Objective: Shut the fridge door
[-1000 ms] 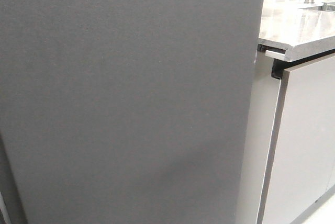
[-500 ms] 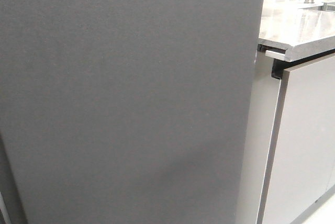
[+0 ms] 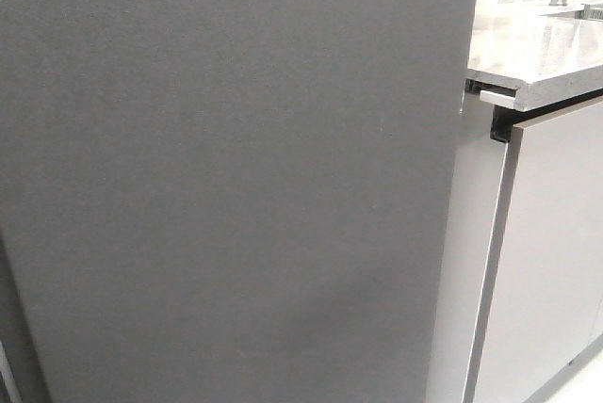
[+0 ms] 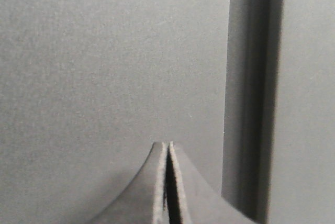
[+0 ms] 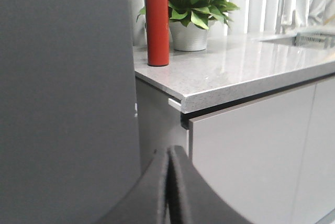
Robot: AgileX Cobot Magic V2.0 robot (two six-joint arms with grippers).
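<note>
The fridge door (image 3: pixel 226 177) is a large matte dark-grey panel filling the left and middle of the front view; only its plain outer face shows. It also fills the left wrist view (image 4: pixel 104 56), with a dark vertical seam beside it. My left gripper (image 4: pixel 167 144) is shut and empty, tips close to that panel. My right gripper (image 5: pixel 169 148) is shut and empty, near the door's edge (image 5: pixel 68 98) and the cabinet. Neither gripper shows in the front view.
A speckled stone countertop (image 3: pixel 537 55) overhangs pale-grey cabinet panels (image 3: pixel 556 262) right of the door. In the right wrist view a red flask (image 5: pixel 157 24) and a potted plant (image 5: pixel 191 4) stand on the countertop (image 5: pixel 235 72).
The view has shifted very slightly; the countertop edge sits a little lower and to the right than before. The door looks the same.
</note>
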